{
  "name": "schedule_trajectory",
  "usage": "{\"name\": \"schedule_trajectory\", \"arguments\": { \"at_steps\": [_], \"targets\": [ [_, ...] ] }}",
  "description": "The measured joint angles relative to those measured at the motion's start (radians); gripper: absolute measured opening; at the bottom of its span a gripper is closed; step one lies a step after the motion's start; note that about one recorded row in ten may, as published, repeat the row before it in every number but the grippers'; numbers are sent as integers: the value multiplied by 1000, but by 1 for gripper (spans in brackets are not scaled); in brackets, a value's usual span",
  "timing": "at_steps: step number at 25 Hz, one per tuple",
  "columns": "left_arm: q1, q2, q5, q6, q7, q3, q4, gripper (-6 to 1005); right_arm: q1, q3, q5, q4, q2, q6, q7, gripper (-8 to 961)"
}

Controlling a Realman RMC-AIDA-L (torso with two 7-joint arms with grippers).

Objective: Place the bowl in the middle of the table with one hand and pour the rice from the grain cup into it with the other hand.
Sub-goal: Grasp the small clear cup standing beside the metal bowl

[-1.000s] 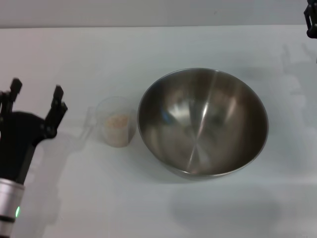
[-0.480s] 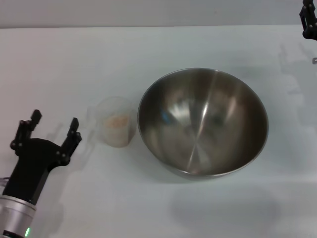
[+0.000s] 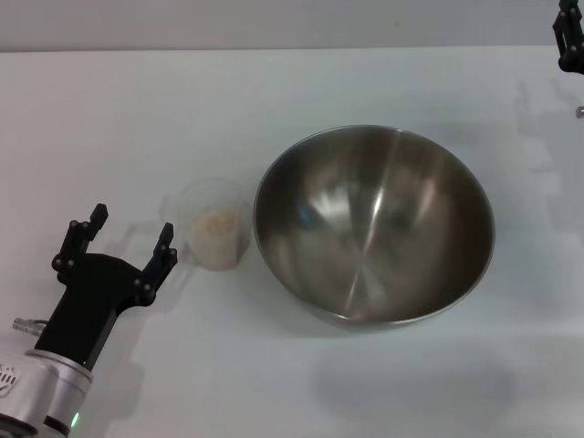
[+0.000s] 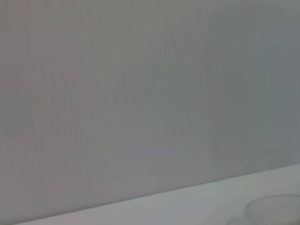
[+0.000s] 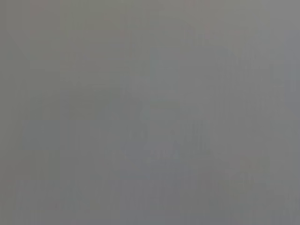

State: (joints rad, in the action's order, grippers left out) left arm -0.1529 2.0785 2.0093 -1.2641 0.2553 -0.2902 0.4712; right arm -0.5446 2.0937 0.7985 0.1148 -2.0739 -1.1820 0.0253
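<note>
A plain white table (image 3: 301,82) fills the view, a grey wall behind. The bowl (image 3: 374,225) sits upright mid-table, mouth up. Touching its left side, the cup (image 3: 216,228) stands upright holding rice (image 3: 217,224). The left gripper (image 3: 123,240), fingers spread and empty, points past the cup from just beside it. The right gripper (image 3: 570,36) is at the far right edge; I cannot tell its opening.

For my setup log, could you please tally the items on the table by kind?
Stainless-steel mixing bowl: 1
Clear plastic grain cup holding rice: 1
Total: 2 items on the white table
</note>
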Motion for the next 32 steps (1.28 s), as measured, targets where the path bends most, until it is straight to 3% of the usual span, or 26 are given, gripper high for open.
{"name": "schedule_trajectory", "arguments": {
  "at_steps": [32],
  "targets": [
    [-137, -2, -4, 154, -4, -89, -57, 764, -9, 0, 2, 2, 2, 38, -1, 486]
  ]
}}
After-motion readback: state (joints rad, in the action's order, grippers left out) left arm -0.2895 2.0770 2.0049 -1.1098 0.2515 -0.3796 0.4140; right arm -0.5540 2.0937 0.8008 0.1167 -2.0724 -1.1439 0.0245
